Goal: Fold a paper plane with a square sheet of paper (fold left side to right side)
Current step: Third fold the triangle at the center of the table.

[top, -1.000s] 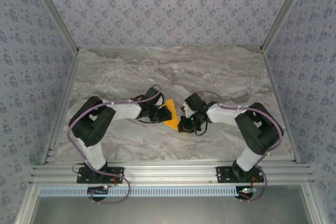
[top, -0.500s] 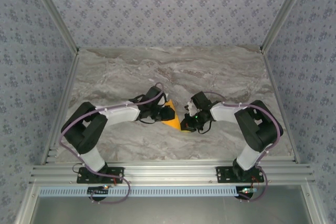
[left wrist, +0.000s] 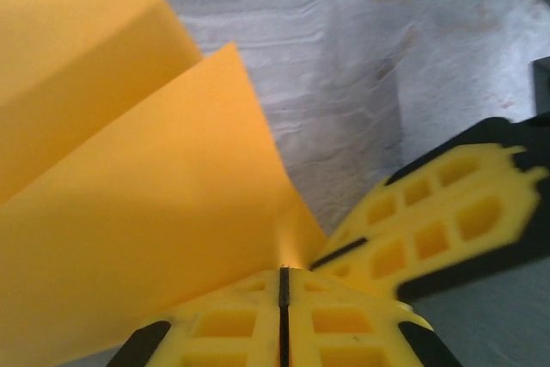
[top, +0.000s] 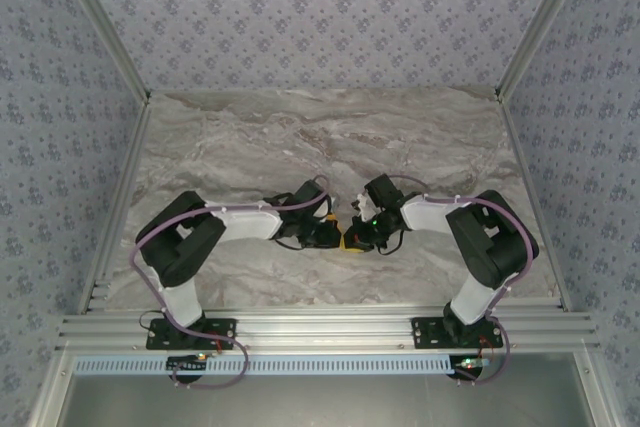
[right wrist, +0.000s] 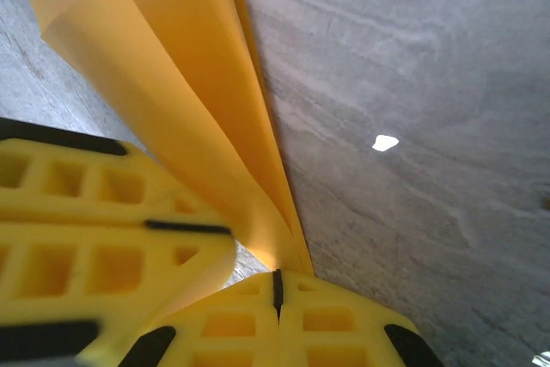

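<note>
Left gripper (left wrist: pixel 283 279) and right gripper (right wrist: pixel 277 285) are both clenched on the square sheet of paper (left wrist: pixel 129 212), tip to tip at the middle of the counter (top: pixel 330 137). The folded sheet lies directly between them, so neither arm is nearer.

**Colour key, as I read it from the remote console.** Left wrist view, left of frame: the thin, matte, bright-orange sheet of paper (left wrist: pixel 129 212) is plain and unmarked, with a paler orange on its upper fold. Bottom centre: the left gripper (left wrist: pixel 284 271) has yellow lattice fingers (left wrist: pixel 223 324), black trim and a black seam. Right wrist view, bottom centre: the right gripper (right wrist: pixel 277 274) is the same yellow and black. Top view: the marble-look table top (top: pixel 300 137) is grey-beige with brown and white veining. The wallpapered walls (top: pixel 320 7) are lilac-grey with a small repeating floral motif. The left arm (top: pixel 245 217) and right arm (top: pixel 430 215) are black and white, each trailing a purple cable (top: pixel 165 227). Lower frame: the aluminium rail (top: pixel 320 327) is silver.
</note>
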